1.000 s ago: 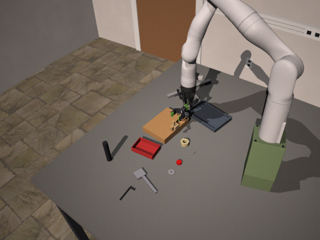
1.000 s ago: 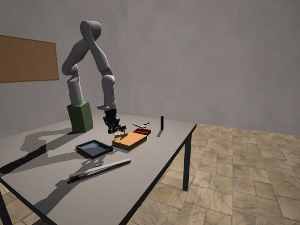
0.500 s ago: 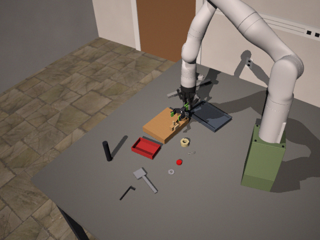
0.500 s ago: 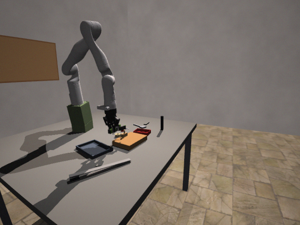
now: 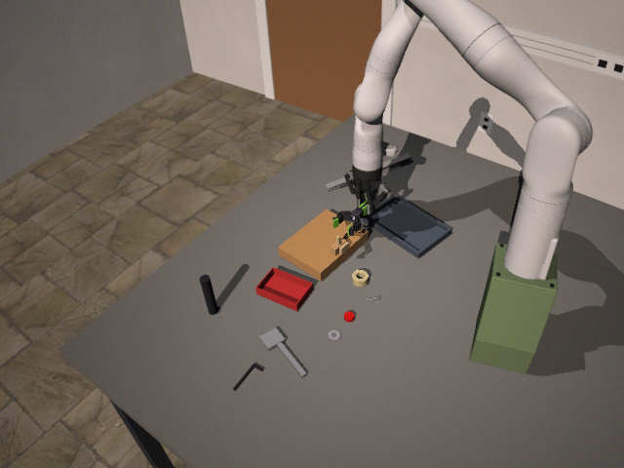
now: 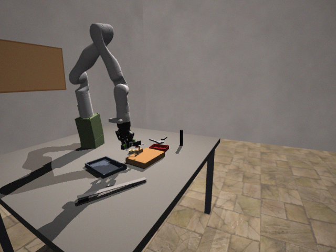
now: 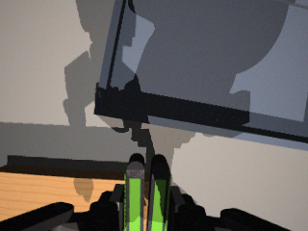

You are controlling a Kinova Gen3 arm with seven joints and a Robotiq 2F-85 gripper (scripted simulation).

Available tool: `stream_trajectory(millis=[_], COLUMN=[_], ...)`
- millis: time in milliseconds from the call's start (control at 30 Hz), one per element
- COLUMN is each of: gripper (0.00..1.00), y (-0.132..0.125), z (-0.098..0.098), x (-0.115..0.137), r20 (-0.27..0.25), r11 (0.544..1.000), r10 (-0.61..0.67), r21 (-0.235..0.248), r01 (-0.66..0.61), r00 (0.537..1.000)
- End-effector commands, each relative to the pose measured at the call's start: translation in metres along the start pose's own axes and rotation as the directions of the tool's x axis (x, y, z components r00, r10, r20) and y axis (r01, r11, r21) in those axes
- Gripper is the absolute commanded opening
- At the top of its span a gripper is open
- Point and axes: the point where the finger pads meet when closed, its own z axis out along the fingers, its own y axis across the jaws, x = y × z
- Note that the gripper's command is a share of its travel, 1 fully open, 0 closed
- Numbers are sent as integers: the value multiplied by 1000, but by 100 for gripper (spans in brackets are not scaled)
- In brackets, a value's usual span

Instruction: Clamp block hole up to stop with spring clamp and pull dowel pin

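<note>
Fingers (image 5: pixel 366 220) (image 6: pixel 125 146) seem to pinch the black-and-green spring clamp (image 5: pixel 357 217) (image 6: pixel 135 143) beside the small tan wooden block (image 5: pixel 334 248) (image 6: pixel 139 150) on the board; check your gap before lowering its spread jaws squarely.

Top view: no change discernible | exterior view: no change discernible | wrist view: change cannot be told
</note>
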Motion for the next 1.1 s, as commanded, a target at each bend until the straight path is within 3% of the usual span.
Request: stream_trajectory(millis=[0, 1067], gripper=[32, 32], y=[-1, -1], z=[-1, 10], x=[0, 0], r20=[0, 7], r11=[1000, 1000], r10=[0, -5], r21=[2, -11], r01=[0, 5], r00=[1000, 1000])
